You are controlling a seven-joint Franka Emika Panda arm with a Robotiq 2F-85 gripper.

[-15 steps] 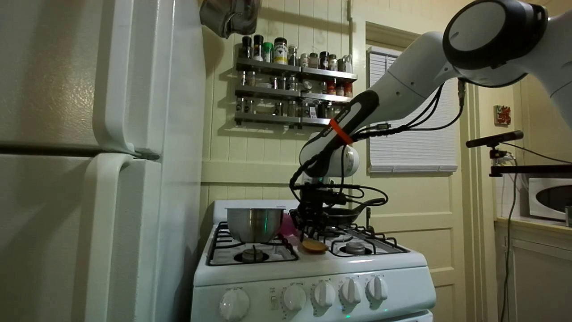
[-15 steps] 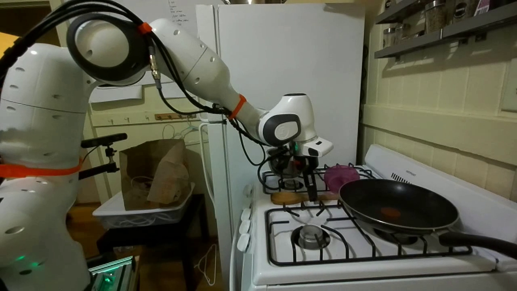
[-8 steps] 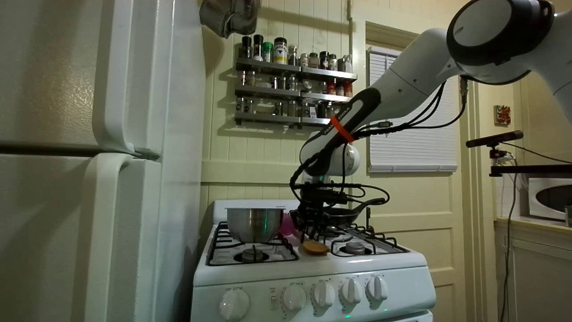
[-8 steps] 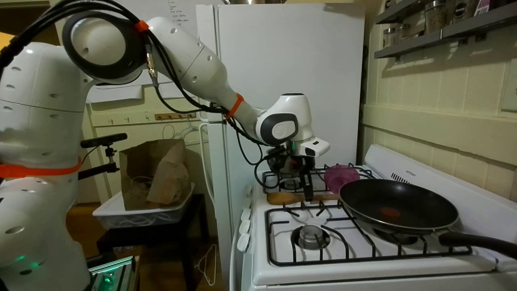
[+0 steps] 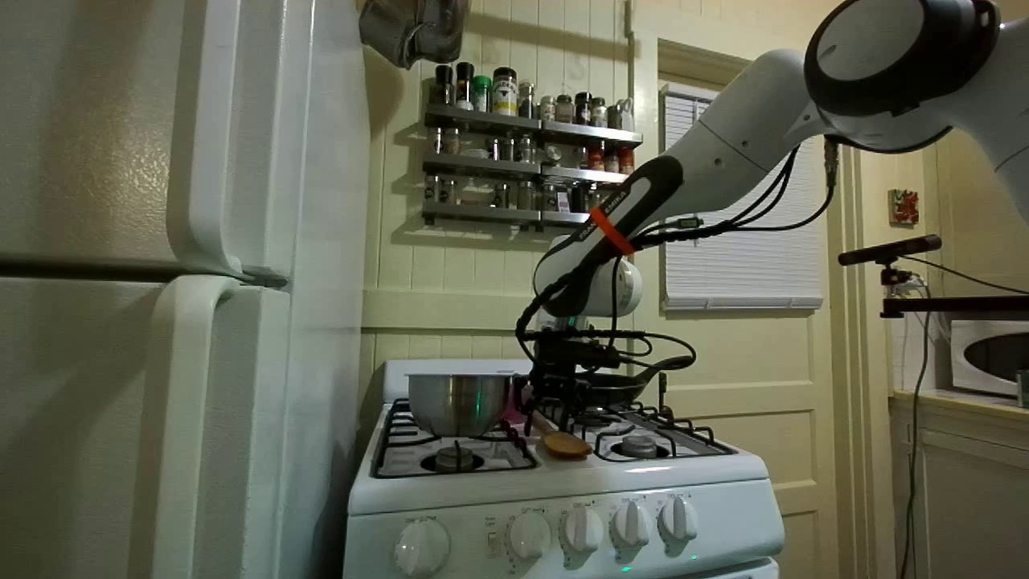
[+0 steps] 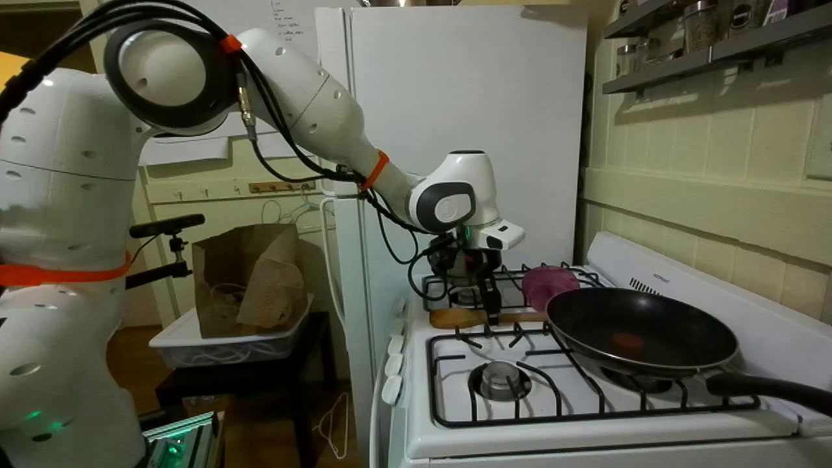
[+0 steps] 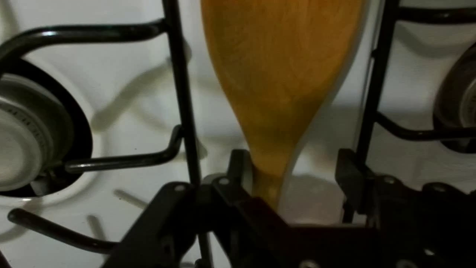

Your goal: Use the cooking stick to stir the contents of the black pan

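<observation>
A black two-fingered end effector (image 7: 295, 170), its fingers apart, straddles the neck of a honey-brown wooden cooking stick (image 7: 279, 70) with a broad rounded blade. In the wrist view, one finger (image 7: 238, 167) sits just beside the wood, contact impossible to confirm; the other finger (image 7: 351, 175) stands off from it, overlapping a bar of a black metal grate (image 7: 375, 89).

The cooking stick lies on the white enamel stovetop counter (image 5: 643, 478), between that grate and a second black metal grate (image 7: 182, 82), blade toward the counter's front edge, handle running back.

The step in hand looks to be the grasp. Done well, it would centre the gap over the neck so both fingers meet the wood together and neither drags it sideways, go low enough to bracket the thin wood without grounding on the surface beneath, then close squarely and firmly. A straight lift should follow, bringing the blade clear of the bars before any sideways carry.

Toward the rear sits the likely destination, a shallow round black pan (image 6: 650, 325) with a long dark handle; a reddish patch shows on its floor, whether mark or contents unclear. On the neighbouring grate stands a shiny steel pot (image 5: 458, 406). Spice jars (image 5: 505, 95) line grey metal wall shelves (image 5: 482, 121) beyond.
</observation>
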